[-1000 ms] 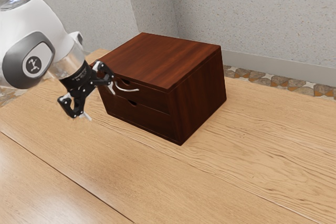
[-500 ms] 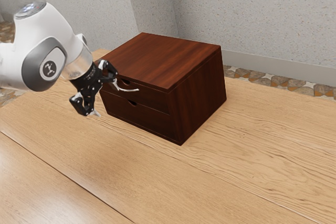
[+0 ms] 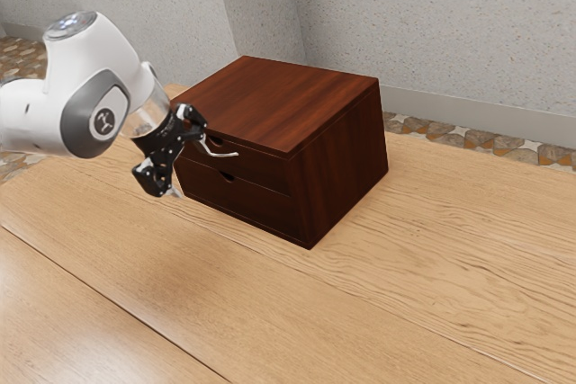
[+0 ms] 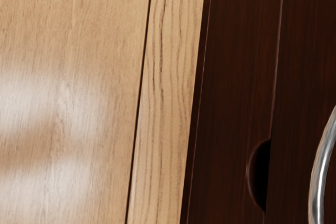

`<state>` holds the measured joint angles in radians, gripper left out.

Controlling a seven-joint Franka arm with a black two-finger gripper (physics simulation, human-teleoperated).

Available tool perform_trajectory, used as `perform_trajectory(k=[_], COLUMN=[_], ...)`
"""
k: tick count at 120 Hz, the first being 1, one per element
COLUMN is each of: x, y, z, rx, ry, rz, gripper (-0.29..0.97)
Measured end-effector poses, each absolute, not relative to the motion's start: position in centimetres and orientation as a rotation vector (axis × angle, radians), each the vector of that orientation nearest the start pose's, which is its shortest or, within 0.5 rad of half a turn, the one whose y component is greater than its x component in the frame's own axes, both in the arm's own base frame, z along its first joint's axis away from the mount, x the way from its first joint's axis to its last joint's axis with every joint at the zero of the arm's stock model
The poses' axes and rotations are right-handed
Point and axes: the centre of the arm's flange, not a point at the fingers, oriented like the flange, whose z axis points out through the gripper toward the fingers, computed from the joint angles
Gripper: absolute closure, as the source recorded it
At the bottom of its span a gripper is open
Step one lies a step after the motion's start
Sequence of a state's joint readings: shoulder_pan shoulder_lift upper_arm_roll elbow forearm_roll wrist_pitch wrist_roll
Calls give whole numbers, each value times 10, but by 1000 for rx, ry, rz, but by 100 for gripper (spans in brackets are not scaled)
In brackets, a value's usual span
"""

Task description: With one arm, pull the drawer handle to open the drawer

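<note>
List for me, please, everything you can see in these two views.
cabinet: one, dark reddish-brown wood, on the table.
upper drawer: one, same wood, in the cabinet's front.
lower drawer: one, same wood, beneath the upper drawer.
handle: one, silver, on the upper drawer.
table: one, light wood.
wall: grey, behind the table.
arm: one, white and grey, at the exterior view's left.
gripper: one, black, open, beside the handle.

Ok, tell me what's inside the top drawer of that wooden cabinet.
Nothing inside shows: the top drawer is shut in the cabinet. Only its front and metal handle are visible; any contents are covered.
</note>
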<state>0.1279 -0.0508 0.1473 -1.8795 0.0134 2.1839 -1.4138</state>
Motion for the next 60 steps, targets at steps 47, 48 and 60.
perform_trajectory(k=[47,48,60], x=[574,574,575], y=[177,177,179], z=[557,557,554], rx=[1912,1912,1910], ry=[2214,2215,2221], rz=[464,464,462], gripper=[0,0,0])
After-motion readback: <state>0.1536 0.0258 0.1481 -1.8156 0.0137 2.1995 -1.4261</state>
